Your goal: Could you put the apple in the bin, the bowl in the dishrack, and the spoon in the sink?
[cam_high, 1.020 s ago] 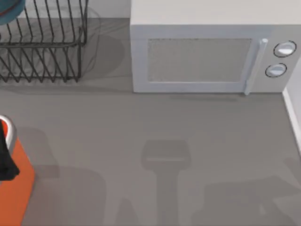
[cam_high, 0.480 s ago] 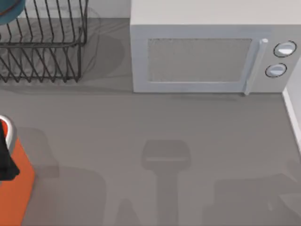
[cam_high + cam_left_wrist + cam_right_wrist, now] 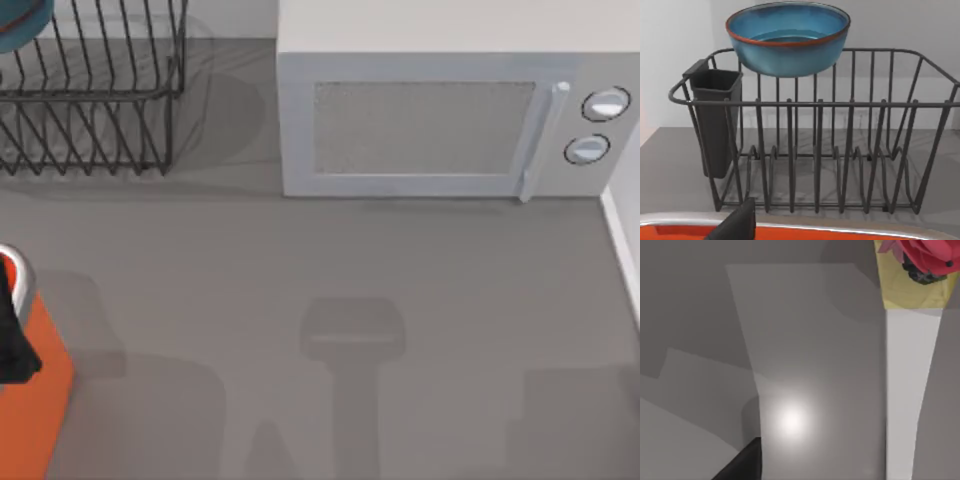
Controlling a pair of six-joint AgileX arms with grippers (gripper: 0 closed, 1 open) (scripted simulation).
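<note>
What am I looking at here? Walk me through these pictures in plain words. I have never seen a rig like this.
This is a rendered simulation of two AgileX robot arms working at a grey table. Each arm ends in a two-finger gripper.

One picture comes from a camera above the table, looking down. The other two come from cameras on the arms' wrists.

From above, a black wire dishrack stands at the back left and a white microwave at the back right. An orange bin sits at the left edge. The left gripper is the dark shape over that bin.

The left wrist view looks across the bin's rim at the dishrack, where a teal bowl is perched at the top.

The right wrist view shows a dark tip of the right gripper above a pale grey surface.

I cannot see either gripper holding anything.
</note>
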